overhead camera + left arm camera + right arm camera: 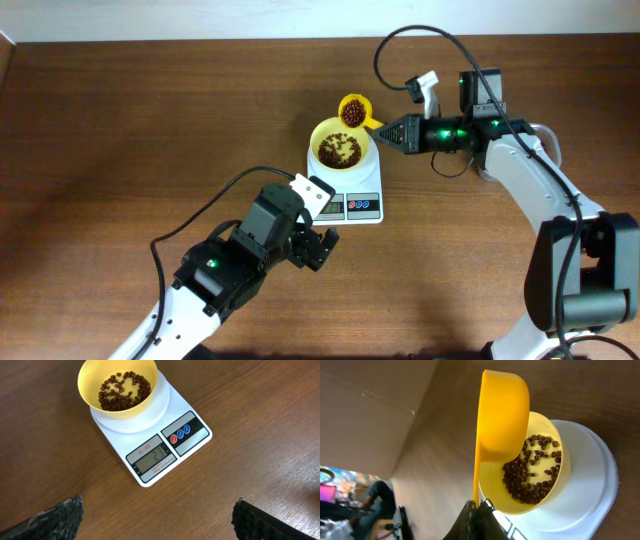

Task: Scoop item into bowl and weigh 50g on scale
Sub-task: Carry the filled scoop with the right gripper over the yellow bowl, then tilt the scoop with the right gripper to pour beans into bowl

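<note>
The pale-yellow bowl stands on the white scale and holds a layer of dark red-brown beans. My right gripper is shut on the handle of a darker yellow scoop, which carries beans at the bowl's far rim. In the right wrist view the scoop hangs beside the bowl, above the beans, with the gripper pinching its thin handle. My left gripper is open just in front of the scale. From the left wrist the bowl and the lit scale show beyond the wide-apart fingers.
A black cable loops above the right arm, and another trails from the left arm. The brown wooden table ends at a pale strip along the far edge.
</note>
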Robot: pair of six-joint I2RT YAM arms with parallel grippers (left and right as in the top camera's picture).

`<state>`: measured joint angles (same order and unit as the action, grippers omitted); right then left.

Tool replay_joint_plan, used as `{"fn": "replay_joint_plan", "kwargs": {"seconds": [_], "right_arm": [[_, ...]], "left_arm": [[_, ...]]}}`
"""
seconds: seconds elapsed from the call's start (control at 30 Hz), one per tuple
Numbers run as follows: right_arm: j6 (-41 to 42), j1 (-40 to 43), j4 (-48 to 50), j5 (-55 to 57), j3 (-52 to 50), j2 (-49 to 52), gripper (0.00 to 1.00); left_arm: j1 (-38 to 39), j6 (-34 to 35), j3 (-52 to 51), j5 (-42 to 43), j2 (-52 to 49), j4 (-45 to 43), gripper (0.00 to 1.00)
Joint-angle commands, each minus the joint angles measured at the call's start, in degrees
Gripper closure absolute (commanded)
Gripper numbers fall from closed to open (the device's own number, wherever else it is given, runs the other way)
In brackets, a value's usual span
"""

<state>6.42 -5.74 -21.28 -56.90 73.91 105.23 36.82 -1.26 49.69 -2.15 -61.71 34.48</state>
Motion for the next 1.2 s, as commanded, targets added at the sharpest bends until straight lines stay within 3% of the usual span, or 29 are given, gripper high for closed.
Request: {"fn": "replay_joint_plan", "kwargs": {"seconds": [0.0, 0.2, 0.53, 1.17], "right_arm": [[-9.2, -0.31, 0.02, 0.0, 0.24, 0.48, 0.96], [-22.1, -0.31, 0.04, 0.0, 0.24, 0.48, 0.96], [-36.7, -0.31, 0.02, 0.39, 0.24, 0.46, 0.96], [-40.74, -0.31, -0.85, 3.21, 0.24, 0.48, 0.96]], "left_arm": [[-0.24, 0.57, -0.33, -0.44, 0.66, -0.09, 0.01], [-0.24, 0.57, -0.33, -0.44, 0.66, -0.09, 0.01], [-0.24, 0.57, -0.33, -0.42, 0.66, -0.09, 0.01], [-0.24, 0.57, -0.33, -0.44, 0.66, -0.09, 0.01]]}}
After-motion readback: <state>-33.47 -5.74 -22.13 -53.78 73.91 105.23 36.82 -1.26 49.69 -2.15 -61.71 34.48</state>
